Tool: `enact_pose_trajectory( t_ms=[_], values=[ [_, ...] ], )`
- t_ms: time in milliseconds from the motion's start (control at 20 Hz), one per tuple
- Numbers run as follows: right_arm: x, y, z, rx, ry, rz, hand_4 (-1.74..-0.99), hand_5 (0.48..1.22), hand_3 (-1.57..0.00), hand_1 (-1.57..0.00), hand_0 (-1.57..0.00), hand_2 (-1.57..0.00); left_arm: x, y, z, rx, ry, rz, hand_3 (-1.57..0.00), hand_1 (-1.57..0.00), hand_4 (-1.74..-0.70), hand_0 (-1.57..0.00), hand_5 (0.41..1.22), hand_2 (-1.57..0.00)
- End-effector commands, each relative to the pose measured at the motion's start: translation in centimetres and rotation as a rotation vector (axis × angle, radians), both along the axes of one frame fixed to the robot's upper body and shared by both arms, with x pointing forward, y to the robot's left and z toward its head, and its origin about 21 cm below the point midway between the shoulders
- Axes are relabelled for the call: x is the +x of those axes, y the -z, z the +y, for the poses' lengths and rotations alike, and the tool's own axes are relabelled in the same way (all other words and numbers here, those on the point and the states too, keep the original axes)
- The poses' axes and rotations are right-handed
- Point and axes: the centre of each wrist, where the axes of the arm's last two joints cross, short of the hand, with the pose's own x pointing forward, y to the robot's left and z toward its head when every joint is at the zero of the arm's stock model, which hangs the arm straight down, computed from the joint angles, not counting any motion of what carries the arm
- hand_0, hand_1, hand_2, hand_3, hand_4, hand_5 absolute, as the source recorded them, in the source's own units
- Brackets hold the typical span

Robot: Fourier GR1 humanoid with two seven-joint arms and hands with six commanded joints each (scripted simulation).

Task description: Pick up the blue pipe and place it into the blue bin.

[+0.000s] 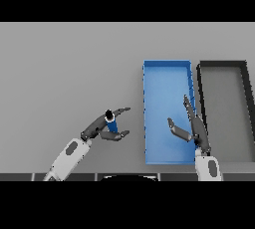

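Fingers of left hand (102, 128) open around blue pipe (111, 123); right hand (191, 126), fingers spread, over blue bin (167, 64).

The table (64, 63) before me looks matt grey and smooth. The blue bin (167, 66) looks like smooth matt plastic, the black bin (222, 64) also. My blue pipe (111, 123) looks smooth, with a dark end.
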Motion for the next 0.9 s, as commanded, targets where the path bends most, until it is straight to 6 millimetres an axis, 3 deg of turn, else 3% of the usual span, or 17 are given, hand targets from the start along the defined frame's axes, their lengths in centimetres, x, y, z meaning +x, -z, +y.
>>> enact_pose_trajectory(
  t_ms=[0, 50, 150, 300, 500, 850],
  values=[
    [0.2, -0.2, 0.4, 0.002, -0.006, 0.003, -1.319, 0.663, 0.00, 0.00, 0.00, 0.00, -0.2, 0.2, -0.3, -0.025, -0.003, 0.020, -0.47, -0.25, -1.31, -0.09, 0.730, -0.39],
    [0.3, 0.1, 0.6, -0.001, -0.007, 0.009, -1.322, 0.666, 0.00, 0.00, 0.00, 0.00, -0.2, 0.1, -0.4, -0.058, -0.008, 0.033, -0.69, -0.50, -1.39, -0.34, 0.828, -0.63],
    [0.0, 0.1, 0.4, -0.015, -0.002, 0.000, -1.313, 0.665, 0.00, 0.00, 0.00, 0.00, -0.4, 0.2, -0.9, -0.085, -0.005, 0.037, -0.98, -0.89, -1.51, -0.78, 0.969, -0.97],
    [0.6, -0.4, -0.1, -0.021, 0.006, 0.006, -1.307, 0.666, 0.00, 0.00, 0.00, 0.00, -1.1, 0.4, -1.1, -0.087, 0.013, 0.007, -1.25, -1.22, -1.62, -1.17, 1.092, -1.26],
    [0.5, -0.1, 0.5, -0.043, -0.007, 0.001, -1.281, 0.663, 0.00, 0.00, 0.00, 0.00, -1.5, 0.0, -1.8, -0.108, 0.017, -0.035, -1.40, -1.43, -1.68, -1.41, 1.168, -1.44],
    [1.0, -0.2, 0.1, -0.057, -0.004, 0.000, -1.277, 0.673, 0.00, 0.00, 0.00, 0.00, -0.4, -5.1, -4.2, -0.231, 0.084, -0.152, -1.45, -1.54, -1.72, -1.54, 1.210, -1.54]
  ],
)
